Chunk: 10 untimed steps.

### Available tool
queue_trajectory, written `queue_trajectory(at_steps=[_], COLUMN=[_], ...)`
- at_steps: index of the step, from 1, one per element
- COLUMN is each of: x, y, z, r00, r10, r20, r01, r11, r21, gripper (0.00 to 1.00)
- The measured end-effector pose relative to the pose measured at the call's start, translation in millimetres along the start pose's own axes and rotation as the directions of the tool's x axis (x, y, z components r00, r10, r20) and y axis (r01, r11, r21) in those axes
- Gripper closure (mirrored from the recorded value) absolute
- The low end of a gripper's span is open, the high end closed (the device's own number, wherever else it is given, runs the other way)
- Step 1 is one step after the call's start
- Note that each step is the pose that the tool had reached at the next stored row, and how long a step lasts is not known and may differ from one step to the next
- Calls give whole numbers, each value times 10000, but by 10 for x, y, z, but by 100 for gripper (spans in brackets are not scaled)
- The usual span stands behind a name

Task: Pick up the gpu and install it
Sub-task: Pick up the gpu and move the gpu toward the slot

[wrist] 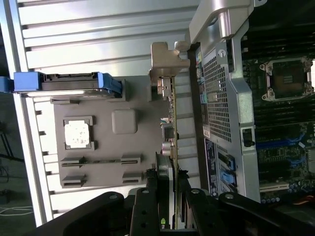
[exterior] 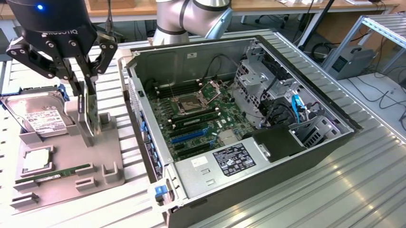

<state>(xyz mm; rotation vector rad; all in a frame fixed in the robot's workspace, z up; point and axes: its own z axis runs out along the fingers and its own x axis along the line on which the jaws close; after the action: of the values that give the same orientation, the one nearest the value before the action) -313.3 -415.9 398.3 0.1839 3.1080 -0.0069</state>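
Tabletop (exterior: 355, 180) of ribbed aluminium lies nearest in the exterior view, and on it, at nine o'clock from the open computer case (exterior: 254, 190), sits a grey holder tray (exterior: 113, 159); at the tray's near end a green RAM stick (exterior: 54, 173) lies in its slot, with a square processor (exterior: 36, 161) just beside it at eleven o'clock; further back the gpu (exterior: 87, 114) stands on edge between the tray's upright posts, and at nine o'clock from the card a hard drive (exterior: 39, 116) rests in its own cradle; the gripper (exterior: 85, 83) reaches down from twelve o'clock onto the card's upper edge, and the wrist view shows its fingers (wrist: 162, 177) pressed against both faces of the thin board, so the claw looks clamped on the card; the silver bracket (wrist: 167, 61) sits at the card's far end, well beyond the grip; pickup is, by my reading, the step in hand, since the card's lower edge sits down among the posts and nothing of the install has begun; freeing it seems to call for a straight pull along those posts with no tilt, because the board is thin, is held along a short stretch of its edge, and has the tray close on both sides; farther off, inside the case, the motherboard (exterior: 197, 121) lies bare with its blue expansion slots (exterior: 190, 137) unfilled; beyond the case, at twelve o'clock, the arm (exterior: 190, 16) bends down from the back of the bench.
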Motion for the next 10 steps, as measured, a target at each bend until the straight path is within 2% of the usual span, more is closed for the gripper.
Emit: queue_trajectory(at_steps=[10], x=[-2], y=[0], z=[-56], r00=[10000], r10=[0], r20=[0], r01=[0], r11=[10000], r21=[0], gripper=[73])
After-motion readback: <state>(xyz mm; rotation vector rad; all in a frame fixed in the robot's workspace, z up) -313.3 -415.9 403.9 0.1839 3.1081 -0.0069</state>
